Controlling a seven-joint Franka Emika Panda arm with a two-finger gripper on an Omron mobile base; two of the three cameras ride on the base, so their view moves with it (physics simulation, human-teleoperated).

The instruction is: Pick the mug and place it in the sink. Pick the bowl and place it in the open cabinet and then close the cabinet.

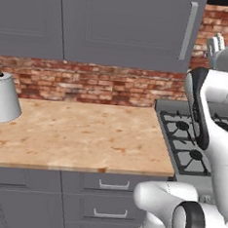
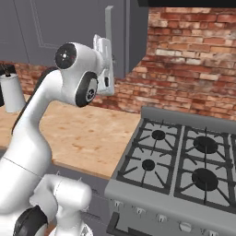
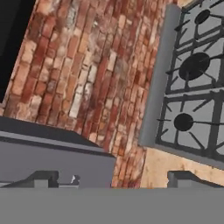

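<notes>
Beside cabinet [image 1: 128, 24], raised arm [image 2: 55, 92]

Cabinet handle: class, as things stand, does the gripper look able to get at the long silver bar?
Probably yes. The open gripper is raised close beside the handle on the cabinet door, with nothing between them in the base views.
</notes>
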